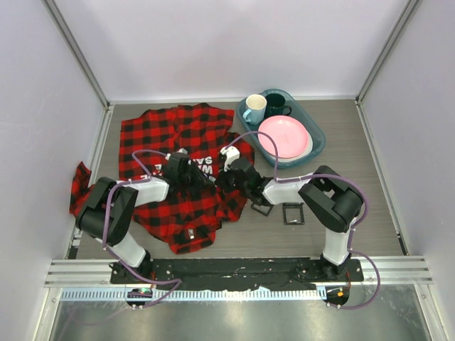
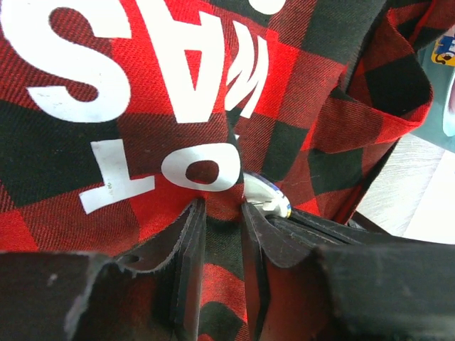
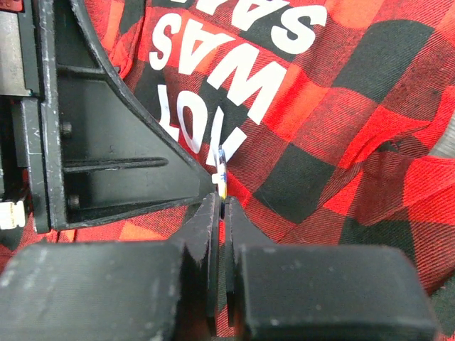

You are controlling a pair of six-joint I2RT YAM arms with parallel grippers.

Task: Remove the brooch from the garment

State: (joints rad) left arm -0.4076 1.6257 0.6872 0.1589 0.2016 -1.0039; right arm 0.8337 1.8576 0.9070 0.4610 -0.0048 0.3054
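The red-and-black checked garment (image 1: pixel 170 131) lies spread on the table, with white lettering near its middle. It also fills the left wrist view (image 2: pixel 306 78) and the right wrist view (image 3: pixel 334 114). My left gripper (image 1: pixel 192 172) is part open around a raised fold of the garment (image 2: pixel 220 206) just below the letters. The brooch (image 2: pixel 269 197) is a small shiny round pin right beside my left gripper's right finger. My right gripper (image 1: pixel 226 176) is shut on the brooch, which shows edge-on (image 3: pixel 223 177) between its fingertips (image 3: pixel 222 202). The two grippers almost touch. The brooch is hidden in the top view.
A teal tray (image 1: pixel 318 138) at the back right holds a pink plate (image 1: pixel 283 136), a white-and-blue mug (image 1: pixel 254 108) and a dark mug (image 1: pixel 276 105). Two small black square frames (image 1: pixel 293 213) lie on the table by my right arm. Walls enclose the table.
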